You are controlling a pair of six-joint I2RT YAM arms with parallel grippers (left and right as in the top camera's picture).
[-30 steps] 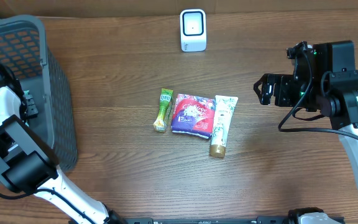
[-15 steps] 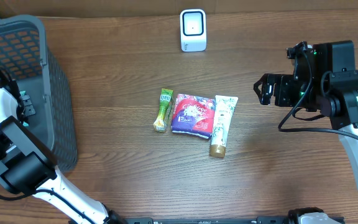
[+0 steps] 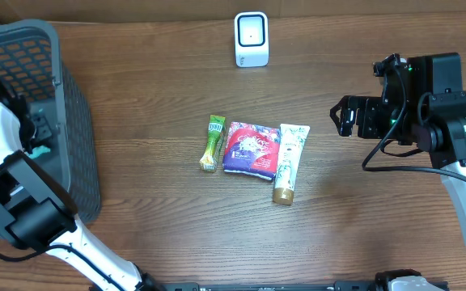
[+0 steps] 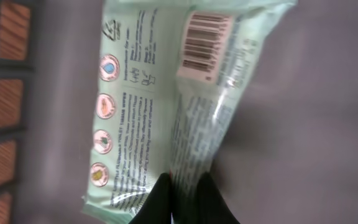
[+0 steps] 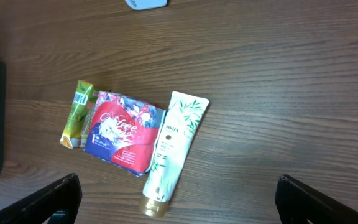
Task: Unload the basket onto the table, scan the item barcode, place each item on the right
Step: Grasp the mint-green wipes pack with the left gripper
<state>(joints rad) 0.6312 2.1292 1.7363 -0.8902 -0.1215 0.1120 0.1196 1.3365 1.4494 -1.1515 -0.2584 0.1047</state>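
In the left wrist view a pale green packet (image 4: pixel 160 106) fills the frame, lying in the grey basket (image 3: pixel 75 121). Its barcode (image 4: pixel 205 42) shows at the packet's far end. My left gripper (image 4: pixel 182 186) is shut on the near edge of this packet. From overhead the left gripper (image 3: pixel 37 139) sits inside the basket, and the packet is barely visible there. The white scanner (image 3: pixel 251 39) stands at the back of the table. My right gripper (image 3: pixel 342 115) hovers open over the table's right side, with nothing between its fingers (image 5: pixel 61 196).
Three items lie side by side mid-table: a green stick pack (image 3: pixel 212 142), a purple and red packet (image 3: pixel 251 149) and a white tube with a gold cap (image 3: pixel 289 162). The basket's wall (image 4: pixel 8 93) stands beside the held packet.
The left gripper has closed on the pale green packet and shifted slightly toward the table's back inside the basket. The right arm has not moved.
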